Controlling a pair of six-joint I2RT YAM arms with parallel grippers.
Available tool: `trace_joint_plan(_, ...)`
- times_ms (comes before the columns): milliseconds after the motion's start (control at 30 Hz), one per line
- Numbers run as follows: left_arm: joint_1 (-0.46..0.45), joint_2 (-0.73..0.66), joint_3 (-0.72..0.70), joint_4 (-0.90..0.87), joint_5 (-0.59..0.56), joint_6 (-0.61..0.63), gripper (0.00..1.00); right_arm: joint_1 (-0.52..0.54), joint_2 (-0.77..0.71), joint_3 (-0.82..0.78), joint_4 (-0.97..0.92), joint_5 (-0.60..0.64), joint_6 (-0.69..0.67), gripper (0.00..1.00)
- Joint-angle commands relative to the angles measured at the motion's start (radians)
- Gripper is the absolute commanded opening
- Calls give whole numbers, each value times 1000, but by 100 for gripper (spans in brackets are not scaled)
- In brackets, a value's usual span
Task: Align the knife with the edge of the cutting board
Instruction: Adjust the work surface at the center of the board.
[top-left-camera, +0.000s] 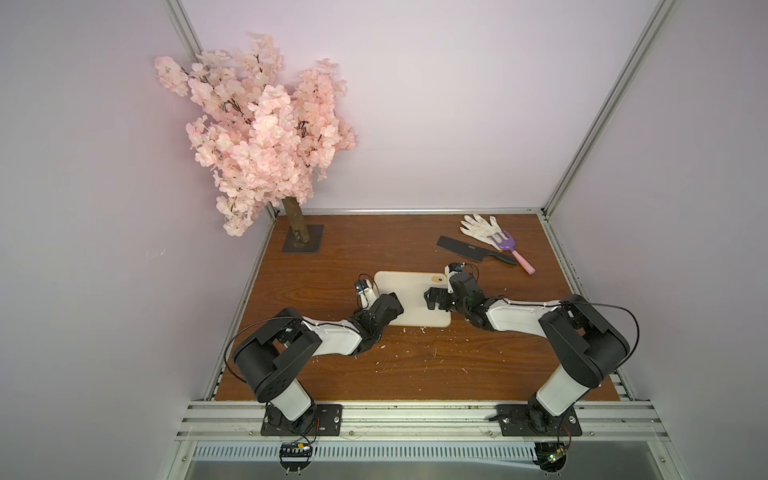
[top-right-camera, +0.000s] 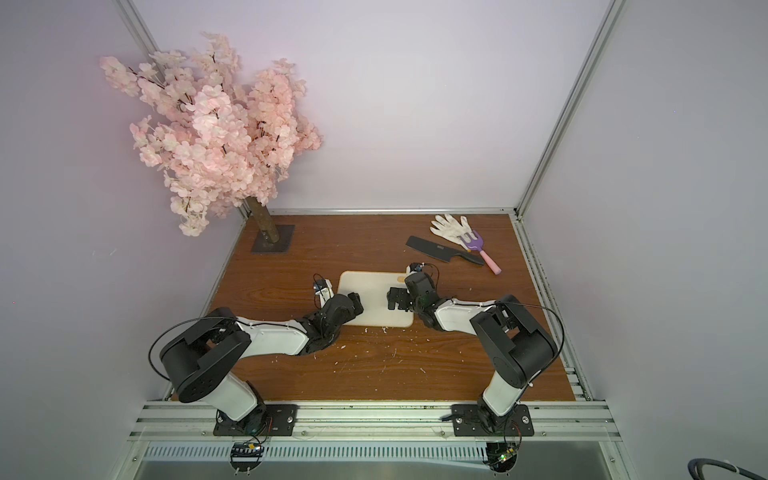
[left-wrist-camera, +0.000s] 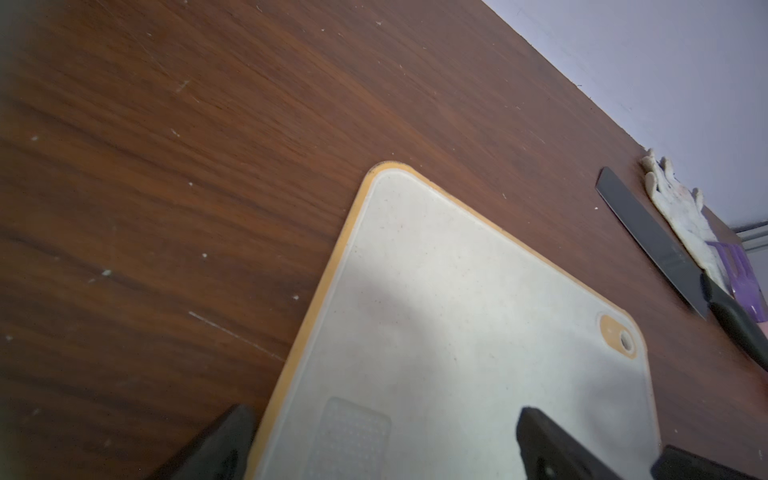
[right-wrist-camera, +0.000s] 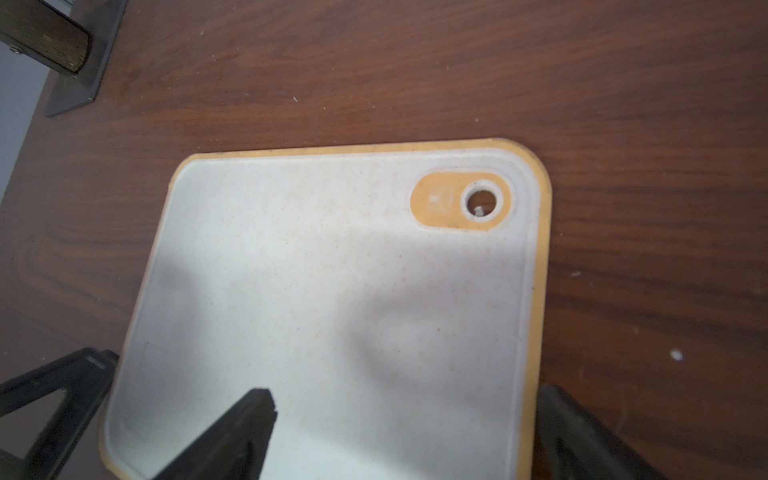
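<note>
**Knife (top-left-camera: 478, 252) well apart from cutting board (top-left-camera: 409, 303), both grippers open and empty**

Lies flat on the table (top-left-camera: 415, 365) toward the far right corner, while the board sits at the middle. Runs on a slant in both top views: blade end toward the far left, handle end toward the right edge and nearer the front. Parallel to no edge of the board.

On its far side, a white glove (top-left-camera: 478, 226). Across the glove's cuff, the head of a purple fork (top-left-camera: 503, 241), with the pink handle just beside the knife's handle; cannot tell whether touching.

At the board's left edge, the left gripper (left-wrist-camera: 382, 415), jaws spread wide: one finger outside the tan rim, one above the board, nothing gripped.

Over the board's right part, the right gripper (right-wrist-camera: 405, 392), jaws fully apart, holding nothing.
</note>
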Motion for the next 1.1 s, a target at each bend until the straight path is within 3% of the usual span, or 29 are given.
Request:
trace_joint_plan(0, -49, 72, -22, -44, 304, -95, 100, 28, 7, 6, -38, -130, 22, 99)
trace_joint_plan(167, -48, 62, -27, -48, 297, -90, 100, 19, 5, 16, -49, -134, 13, 99)
trace_joint_plan(467, -38, -15, 39, -183, 248, -36, 100, -94, -89, 88, -175, -148, -77, 100)
trace_joint_plan(767, 143, -229, 129, -393, 289, 127, 100, -340, -161, 250, -428, -97, -328, 100)
trace_joint_plan(900, 220, -277, 247, -503, 310, 220, 100, -449, -134, 287, -428, -146, -317, 100)
trace_joint_plan(1067, 261, -246, 318, -561, 335, 279, 100, -456, -101, 249, -334, -294, -267, 100)
